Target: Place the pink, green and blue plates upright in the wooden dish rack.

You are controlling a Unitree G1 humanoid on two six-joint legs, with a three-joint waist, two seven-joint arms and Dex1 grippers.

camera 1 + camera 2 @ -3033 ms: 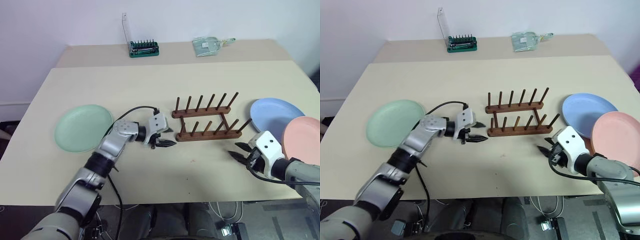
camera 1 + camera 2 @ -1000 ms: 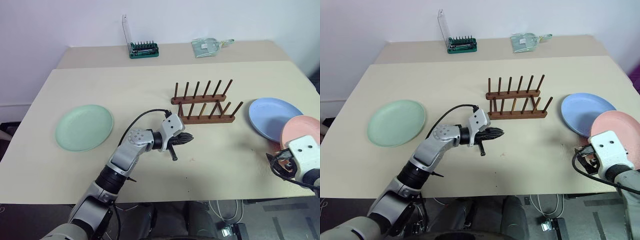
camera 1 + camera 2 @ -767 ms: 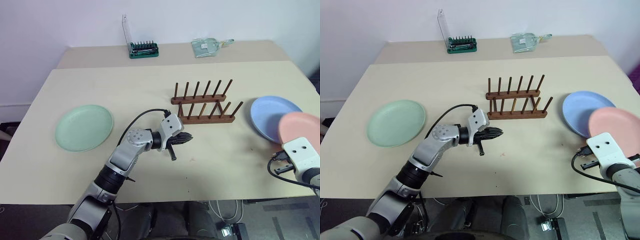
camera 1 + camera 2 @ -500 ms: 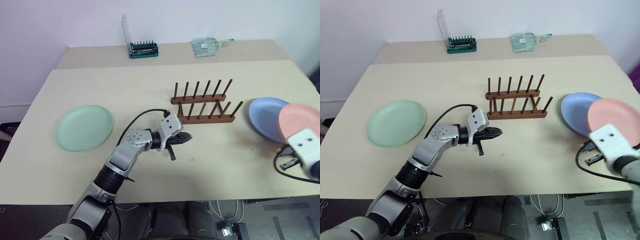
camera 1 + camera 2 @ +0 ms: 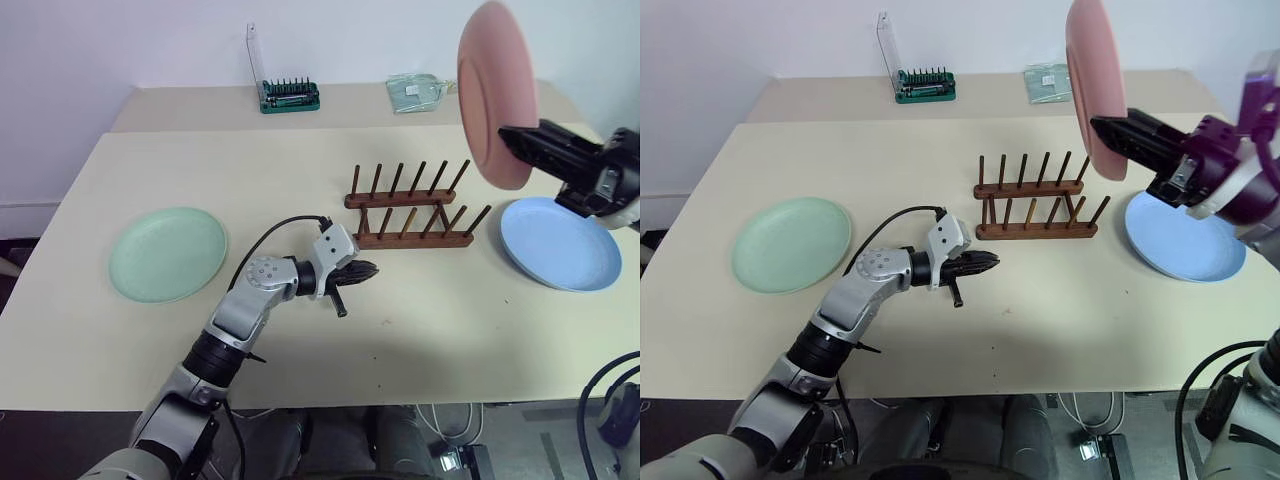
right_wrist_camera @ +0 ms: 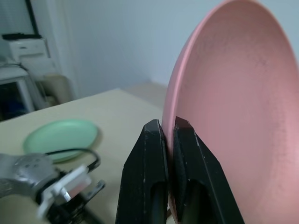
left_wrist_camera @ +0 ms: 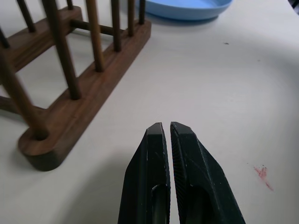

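my right gripper (image 5: 1102,126) is clamped on the pink plate (image 5: 493,92), upright above the wooden dish rack (image 5: 412,213); my left gripper (image 7: 167,129) is closed, empty.

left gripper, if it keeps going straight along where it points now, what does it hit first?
Most likely the bare table top: the shut left gripper points low over the table and slightly down, past the front of the wooden dish rack. The blue plate lies farther on.

head stereo pair overlooking table (image 5: 420,330); wrist cameras close along tools
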